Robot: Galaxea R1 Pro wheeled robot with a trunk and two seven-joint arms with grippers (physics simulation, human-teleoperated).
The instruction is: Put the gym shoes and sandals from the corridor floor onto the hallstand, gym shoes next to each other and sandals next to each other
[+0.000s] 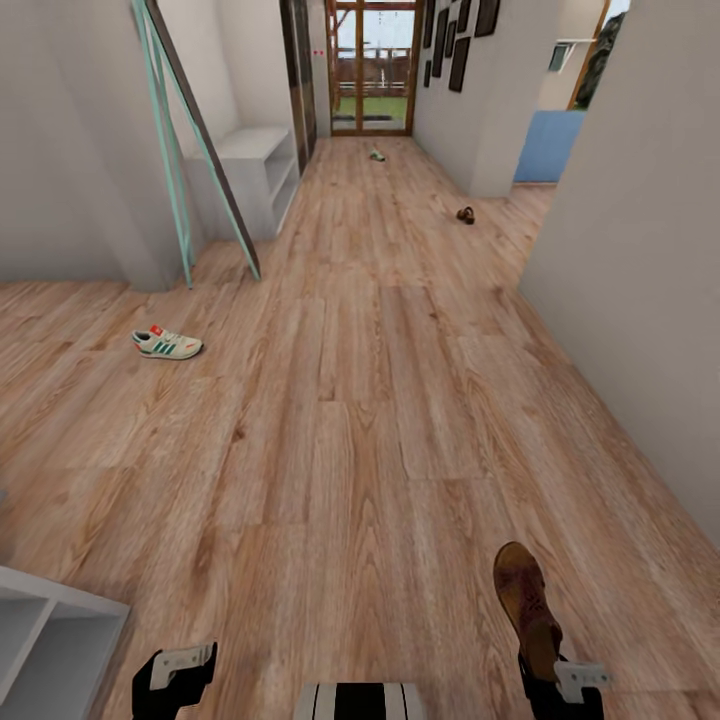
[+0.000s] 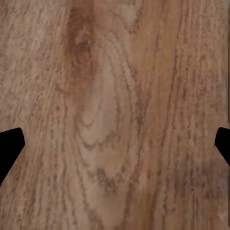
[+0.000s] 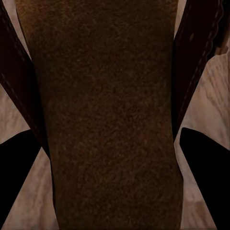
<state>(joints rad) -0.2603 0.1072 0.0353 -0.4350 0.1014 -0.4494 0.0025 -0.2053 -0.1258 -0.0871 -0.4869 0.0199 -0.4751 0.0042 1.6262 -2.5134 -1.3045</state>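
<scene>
One sandal [image 1: 524, 600], brown with a tan footbed, stands up out of my right gripper [image 1: 548, 682] at the bottom right. My right gripper [image 3: 112, 172] is shut on it, and its footbed [image 3: 108, 96] runs between the black fingertips [image 3: 203, 163]. My left gripper [image 1: 178, 678] hangs open and empty over the corridor floor [image 2: 115, 96]. A white gym shoe [image 1: 167, 344] with green stripes lies on the floor at the left. A second gym shoe [image 1: 376, 155] lies far down the corridor near the glass door. The other sandal [image 1: 466, 214] lies at the far right. The pale hallstand [image 1: 250, 160] stands against the far left wall.
A slanted teal and grey frame [image 1: 185, 150] leans in front of the hallstand. The corner of another pale shelf unit [image 1: 45, 625] sits at my lower left. A white wall [image 1: 640, 300] closes the right side. A glass door [image 1: 372, 60] ends the corridor.
</scene>
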